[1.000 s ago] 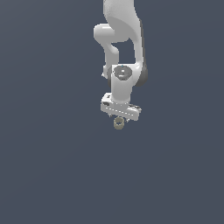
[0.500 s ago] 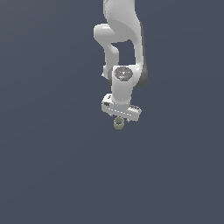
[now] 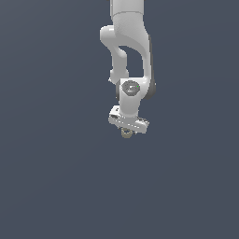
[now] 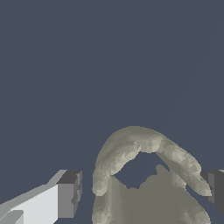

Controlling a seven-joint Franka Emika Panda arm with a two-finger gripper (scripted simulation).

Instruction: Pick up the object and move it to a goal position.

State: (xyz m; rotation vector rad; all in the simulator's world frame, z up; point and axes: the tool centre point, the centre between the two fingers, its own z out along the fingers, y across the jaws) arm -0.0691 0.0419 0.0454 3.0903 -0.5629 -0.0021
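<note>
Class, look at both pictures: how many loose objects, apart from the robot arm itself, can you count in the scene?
1. The tan-grey ring-like object sits just under the gripper in the exterior view; in the wrist view it lies between the fingertips. Nothing else shows, though the arm could hide something.
</note>
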